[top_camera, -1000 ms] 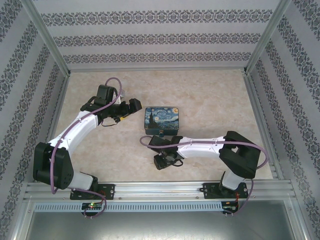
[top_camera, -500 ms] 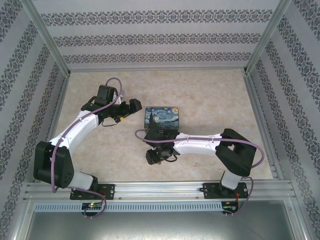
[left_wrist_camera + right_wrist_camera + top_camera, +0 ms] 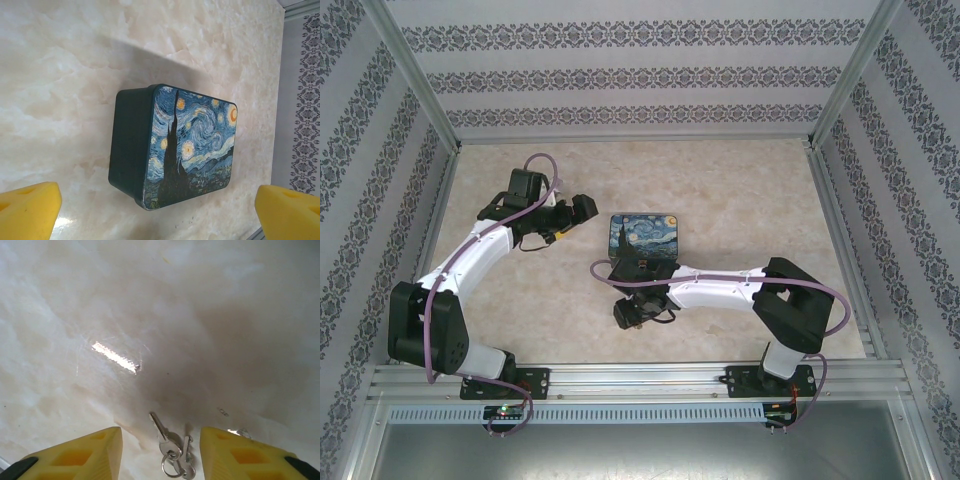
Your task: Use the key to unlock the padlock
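Note:
Two small silvery keys on one ring [image 3: 172,447] lie flat on the marble table. My right gripper [image 3: 160,436] hangs low over them, open, with a yellow finger [image 3: 85,452] on each side and neither touching a key. From above, the right gripper [image 3: 631,312] sits just in front of the Starry Night box [image 3: 645,237]. My left gripper [image 3: 582,208] is left of that box and wide open with nothing in it; its wrist view looks onto the box [image 3: 190,145] between the yellow fingertips [image 3: 30,205]. The padlock is out of view.
The painted box stands mid-table between the two arms. Patterned walls with metal posts [image 3: 420,90] close in the table on the left, right and back. Bare marble table [image 3: 740,190] lies behind and to the right of the box.
My right arm swung left along the front of the box and its jaws widened a little over the keys. The left gripper drew back slightly to the left.

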Controlling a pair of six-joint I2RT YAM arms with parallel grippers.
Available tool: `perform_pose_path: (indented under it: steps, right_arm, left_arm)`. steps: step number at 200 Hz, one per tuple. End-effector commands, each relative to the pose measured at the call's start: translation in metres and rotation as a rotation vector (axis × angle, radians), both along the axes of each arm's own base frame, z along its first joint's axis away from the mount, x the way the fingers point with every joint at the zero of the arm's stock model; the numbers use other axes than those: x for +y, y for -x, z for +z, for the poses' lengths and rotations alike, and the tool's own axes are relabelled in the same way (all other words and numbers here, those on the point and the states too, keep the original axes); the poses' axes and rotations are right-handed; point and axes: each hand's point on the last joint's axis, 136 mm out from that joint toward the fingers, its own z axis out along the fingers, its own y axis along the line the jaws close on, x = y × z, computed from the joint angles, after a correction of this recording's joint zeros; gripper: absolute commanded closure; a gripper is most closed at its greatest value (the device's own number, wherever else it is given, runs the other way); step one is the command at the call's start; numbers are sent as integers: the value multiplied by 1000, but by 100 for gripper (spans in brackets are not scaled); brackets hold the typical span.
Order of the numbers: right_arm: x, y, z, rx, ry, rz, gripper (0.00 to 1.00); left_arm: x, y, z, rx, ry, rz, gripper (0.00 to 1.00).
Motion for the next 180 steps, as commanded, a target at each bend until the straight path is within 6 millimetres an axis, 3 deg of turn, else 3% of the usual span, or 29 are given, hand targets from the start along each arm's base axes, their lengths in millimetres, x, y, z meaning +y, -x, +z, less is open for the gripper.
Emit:
perform_pose_path:
  steps: [1, 57, 91, 180]
  right_arm:
    - [-13, 1, -1, -27, 43, -18, 56]
    - [-14, -1, -6, -33, 51, -35, 64]
    - [-14, 0, -12, -21, 54, -37, 76]
    - [-19, 7, -21, 6, 72, -34, 76]
  left_arm:
    - [2, -2, -5, 2, 8, -3, 1]
    - [1, -2, -7, 9, 15, -1, 1]
    - [1, -2, -7, 9, 16, -1, 0]
    - [1, -4, -5, 5, 19, 2, 0]
